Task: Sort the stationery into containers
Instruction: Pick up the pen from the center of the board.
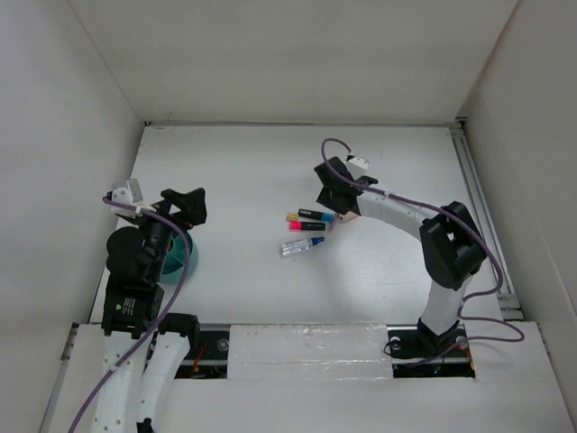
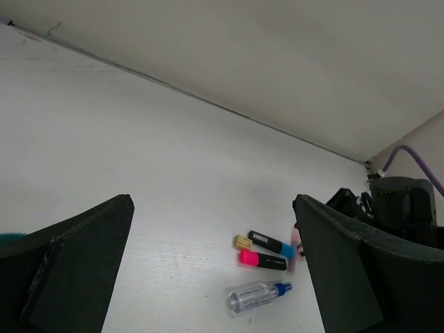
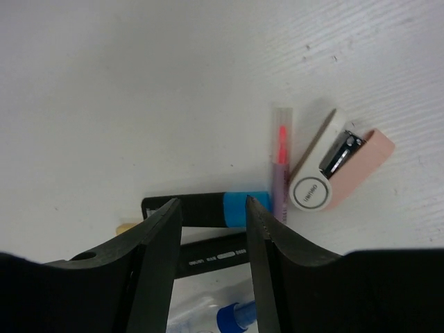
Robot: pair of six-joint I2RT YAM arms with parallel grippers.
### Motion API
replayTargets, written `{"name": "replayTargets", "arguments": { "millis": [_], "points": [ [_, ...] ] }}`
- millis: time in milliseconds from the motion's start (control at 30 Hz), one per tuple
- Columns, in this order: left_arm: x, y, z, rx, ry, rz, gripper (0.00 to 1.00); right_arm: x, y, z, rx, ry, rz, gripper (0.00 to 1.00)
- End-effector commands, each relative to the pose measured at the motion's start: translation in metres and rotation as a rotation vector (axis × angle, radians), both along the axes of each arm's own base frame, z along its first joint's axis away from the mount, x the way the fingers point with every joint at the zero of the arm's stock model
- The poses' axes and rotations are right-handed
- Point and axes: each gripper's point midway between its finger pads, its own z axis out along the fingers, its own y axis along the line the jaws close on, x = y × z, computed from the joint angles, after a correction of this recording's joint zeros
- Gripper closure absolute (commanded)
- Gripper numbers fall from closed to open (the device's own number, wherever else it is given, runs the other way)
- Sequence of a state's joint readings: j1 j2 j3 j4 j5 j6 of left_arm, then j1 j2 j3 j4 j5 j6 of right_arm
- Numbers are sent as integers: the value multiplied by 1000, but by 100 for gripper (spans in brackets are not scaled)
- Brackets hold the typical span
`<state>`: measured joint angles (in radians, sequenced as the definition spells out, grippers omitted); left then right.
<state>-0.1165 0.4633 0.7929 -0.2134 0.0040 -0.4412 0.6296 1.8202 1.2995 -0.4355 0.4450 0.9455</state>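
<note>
The stationery lies in a cluster mid-table: a black marker with a blue band (image 1: 315,216), a black marker with a pink cap (image 1: 306,226) and a clear blue-capped bottle (image 1: 302,244). My right gripper (image 1: 335,200) hovers low over the cluster's right end. In the right wrist view its jaws (image 3: 211,205) stand narrowed but apart above the blue-banded marker (image 3: 239,206), pinching nothing. A thin pink pen (image 3: 281,159) and a pink-and-white stapler (image 3: 340,170) lie just beyond. The teal cup (image 1: 187,257) sits under my left arm. My left gripper (image 1: 185,206) is wide open and empty.
White walls enclose the table on the left, back and right. A metal rail (image 1: 478,207) runs along the right edge. In the left wrist view the right arm's black wrist (image 2: 402,205) stands right of the markers (image 2: 267,243).
</note>
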Motion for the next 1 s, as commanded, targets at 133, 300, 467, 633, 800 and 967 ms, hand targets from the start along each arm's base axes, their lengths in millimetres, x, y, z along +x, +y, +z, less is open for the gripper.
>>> {"name": "replayTargets", "arguments": {
  "millis": [133, 300, 467, 633, 800, 967],
  "points": [
    [4, -6, 9, 11, -42, -36, 0, 39, -8, 17, -55, -60, -14, 53],
    [4, -6, 9, 11, -42, -36, 0, 55, -31, 3, -93, -15, -38, 53],
    [4, -6, 9, 11, -42, -36, 0, 65, -44, -11, -121, 8, -30, 53],
    [4, -6, 9, 11, -42, -36, 0, 71, -48, -17, -122, 19, -21, 54],
    [4, -6, 9, 11, -42, -36, 0, 65, -46, -27, -108, 37, -5, 55],
    [4, -4, 9, 11, -41, -25, 0, 55, -42, -34, -124, 59, 3, 55]
  ]
}}
